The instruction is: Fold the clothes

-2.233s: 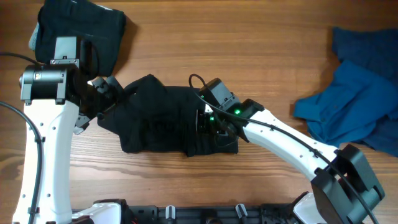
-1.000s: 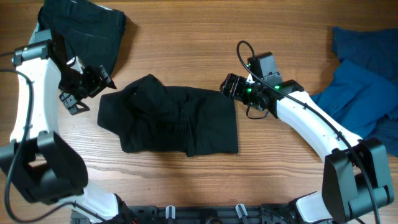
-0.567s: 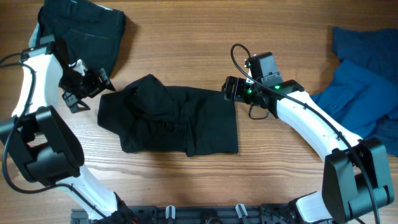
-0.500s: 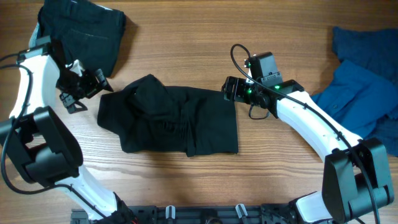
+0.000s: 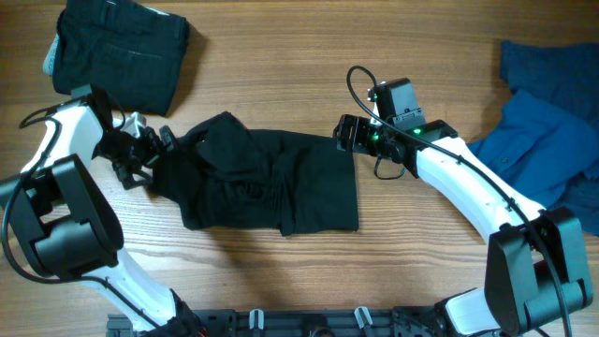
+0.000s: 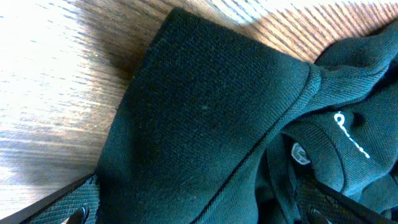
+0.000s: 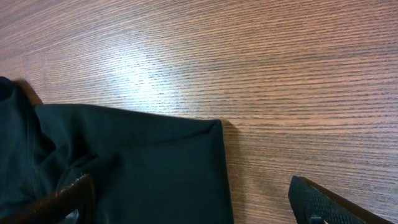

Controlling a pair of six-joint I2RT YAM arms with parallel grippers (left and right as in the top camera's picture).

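Note:
A black short-sleeved shirt (image 5: 262, 187) lies partly folded and crumpled at the table's middle. My left gripper (image 5: 150, 154) stands open at the shirt's left sleeve. In the left wrist view the sleeve (image 6: 199, 118) fills the gap between the two spread fingers (image 6: 69, 204), and a small white mark (image 6: 349, 134) shows near the collar. My right gripper (image 5: 344, 134) hovers open over the shirt's upper right corner (image 7: 186, 140), one finger above the cloth and the other finger (image 7: 323, 202) above bare wood. Nothing is gripped.
A folded black garment (image 5: 117, 51) rests at the back left. A heap of blue clothes (image 5: 547, 140) lies at the right edge. Bare wooden table (image 5: 281, 75) shows behind the shirt and in front of it.
My left gripper has lowered onto the sleeve. The right arm has moved sideways and its gripper has opened. The shirt has not moved.

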